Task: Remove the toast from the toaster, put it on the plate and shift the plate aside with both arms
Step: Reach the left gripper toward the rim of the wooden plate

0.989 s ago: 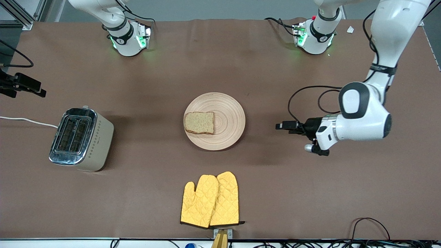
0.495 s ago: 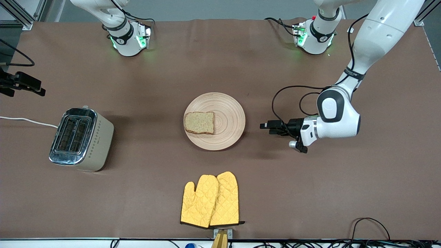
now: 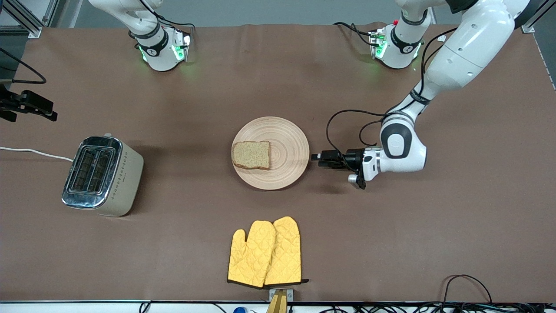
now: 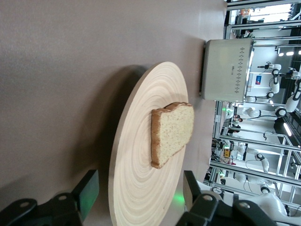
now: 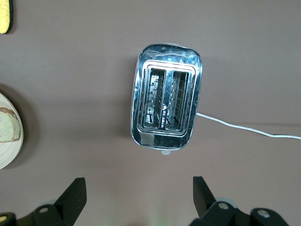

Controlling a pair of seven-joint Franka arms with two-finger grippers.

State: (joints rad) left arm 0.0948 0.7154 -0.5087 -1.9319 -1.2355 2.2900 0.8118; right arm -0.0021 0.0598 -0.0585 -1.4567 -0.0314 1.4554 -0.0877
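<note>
The toast (image 3: pixel 251 154) lies flat on the round wooden plate (image 3: pixel 291 148), on the half toward the right arm's end of the table. My left gripper (image 3: pixel 316 157) is low at the plate's rim on the left arm's side. In the left wrist view the plate (image 4: pixel 155 89) with the toast (image 4: pixel 173 132) lies just ahead of the left gripper's (image 4: pixel 140 183) open jaws. My right gripper (image 5: pixel 138 188) hangs open and empty over the table beside the toaster (image 5: pixel 165 108).
The steel toaster (image 3: pixel 102 176) stands toward the right arm's end, slots up and empty, with a white cord (image 3: pixel 34 152) trailing off. A pair of yellow oven mitts (image 3: pixel 266 252) lies nearer to the front camera than the plate. The right gripper (image 3: pixel 47 112) waits at the table's edge.
The left arm has swept in toward the plate, and its jaws are now just short of the rim and have narrowed a little. The right arm, the plate and the toast have not moved.
</note>
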